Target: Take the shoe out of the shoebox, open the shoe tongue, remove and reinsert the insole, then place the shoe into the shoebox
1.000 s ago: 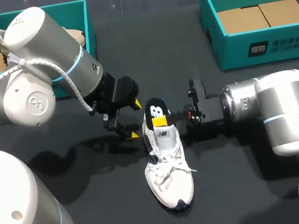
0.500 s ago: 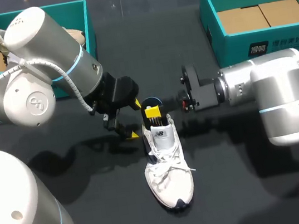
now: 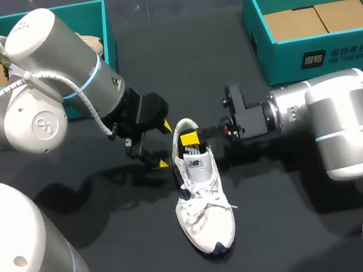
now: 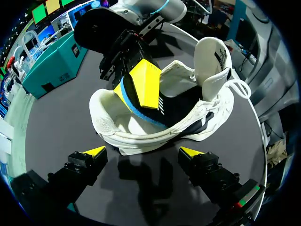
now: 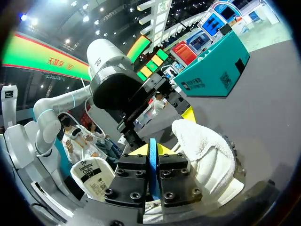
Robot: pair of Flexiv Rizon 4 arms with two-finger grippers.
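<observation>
Two arms meet at the shoe (image 3: 203, 201), lying on the bench (image 3: 298, 228) with its toe toward 6 o'clock: the right end effector (image 3: 190, 139), clamped on the insole (image 5: 152, 160) at the heel, should push it slowly forward and down into the shoe while the left end effector (image 4: 143, 151), spread open at the shoe's 9 o'clock, stays clear of the sidewall.

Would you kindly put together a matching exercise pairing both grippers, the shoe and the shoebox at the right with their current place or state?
Things:
1. left gripper
2. right gripper
3. shoe
4. right shoebox

Places or states:
a. teal, at the far right corner of the table
b. open, beside the shoe's heel
c. lying on the black table
d. shut on the blue-edged insole

Pairs: 1-b, 2-d, 3-c, 4-a.
</observation>
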